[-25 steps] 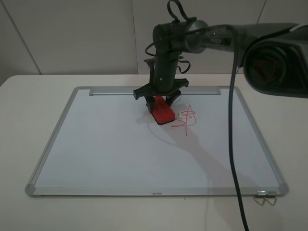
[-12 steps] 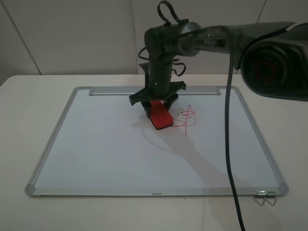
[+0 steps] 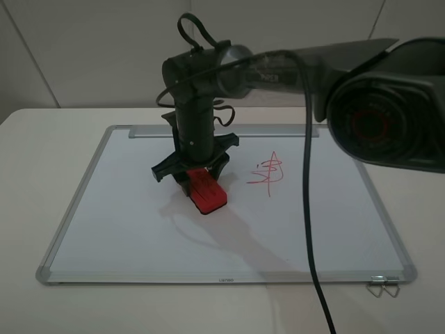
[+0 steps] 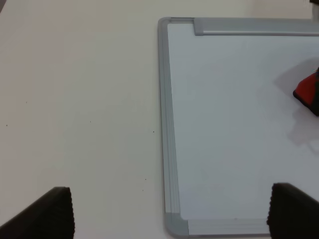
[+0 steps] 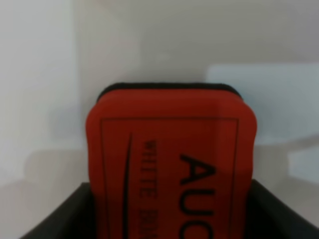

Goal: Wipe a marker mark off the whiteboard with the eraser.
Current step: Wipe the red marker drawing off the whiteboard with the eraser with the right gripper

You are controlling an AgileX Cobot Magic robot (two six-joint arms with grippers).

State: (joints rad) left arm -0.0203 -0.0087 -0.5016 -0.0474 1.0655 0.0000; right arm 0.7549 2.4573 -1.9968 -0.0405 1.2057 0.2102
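Off the left edge of the whiteboard (image 4: 167, 124), over the pale table (image 4: 75, 99), the left gripper (image 4: 174, 214) is hanging with its dark fingertips (image 4: 55, 214) standing wide apart, and nothing is sitting between them except the tabletop and the board's grey near corner. A red sliver of the eraser (image 4: 306, 92) is showing at the rim of that wrist picture, well apart from those fingers. Moving left in the high view, the right gripper (image 3: 199, 174) is reaching down across the board to a spot left of its middle. Its fingers are clamping the eraser (image 3: 207, 195) by its two long sides at the upper end. The rest of the red block is sticking out past the fingertips and tilting down toward the near edge of the board. Whether its low end is touching the white surface or hovering just above it cannot be told. From the right wrist, the lettered red top is filling the gap between the black fingers (image 5: 55, 219), and the dark felt base (image 5: 167, 87) is peeking out as a thin rim at the block's far end. Farther right, the marker mark (image 3: 270, 172) is lying on the board, near the eraser but apart from it, with bare white between them. Behind it the metal strip (image 3: 292, 131) is running along the far edge. At the near-right corner a binder clip (image 3: 384, 285) is resting against the frame.
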